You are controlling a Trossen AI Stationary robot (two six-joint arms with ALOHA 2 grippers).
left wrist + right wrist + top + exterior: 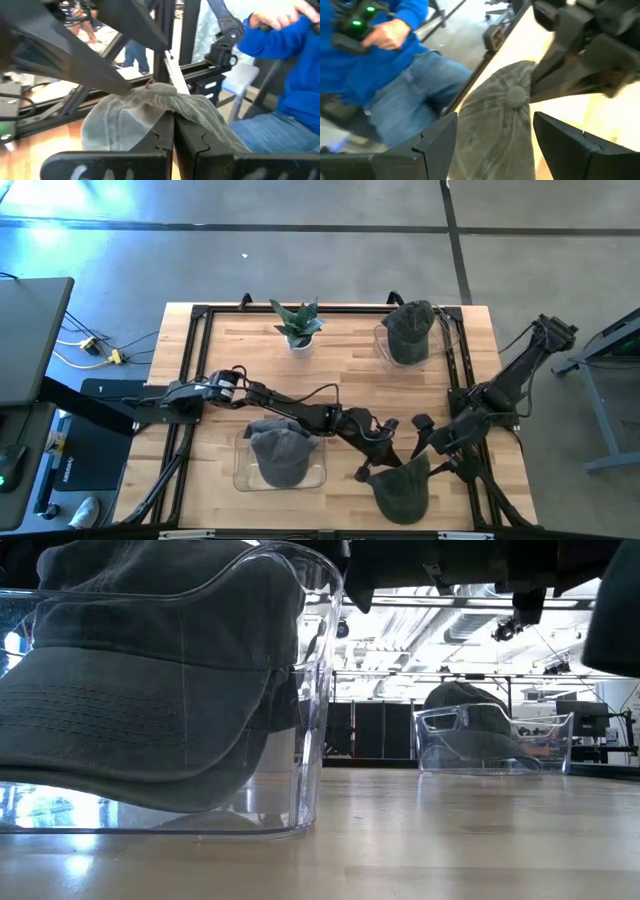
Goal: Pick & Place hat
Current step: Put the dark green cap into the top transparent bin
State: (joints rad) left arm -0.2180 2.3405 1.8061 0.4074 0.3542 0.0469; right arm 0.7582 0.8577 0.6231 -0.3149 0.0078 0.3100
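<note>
Hanging over the front-right corner of the table [340, 370], at about five o'clock from its middle, was the dark grey cap [403, 488] that this step concerned. The left gripper [392, 452] had reached right across and its fingers [159, 132] were pressed together, pinching a fold of the cap's crown. The right gripper [430, 442] sat just beside it at three o'clock, its fingers [435, 137] spread wide either side of the crown button, holding nothing. I judged this a handover or a two-handed lift near the start of the carry.

The next move seemed to call for the right fingers to close on the crown before the left let go, or the soft cloth could sag and slip.

Room was tight: the cap sat hard against the table's front edge, with a seated person in blue [380, 55] close beyond it. At nine o'clock stood a clear bin [240, 472] already holding a cap [280, 452]; at twelve, another bin [383, 340] with a cap [408, 330], and a potted plant [297, 322]. The bare middle offered the safest path.
</note>
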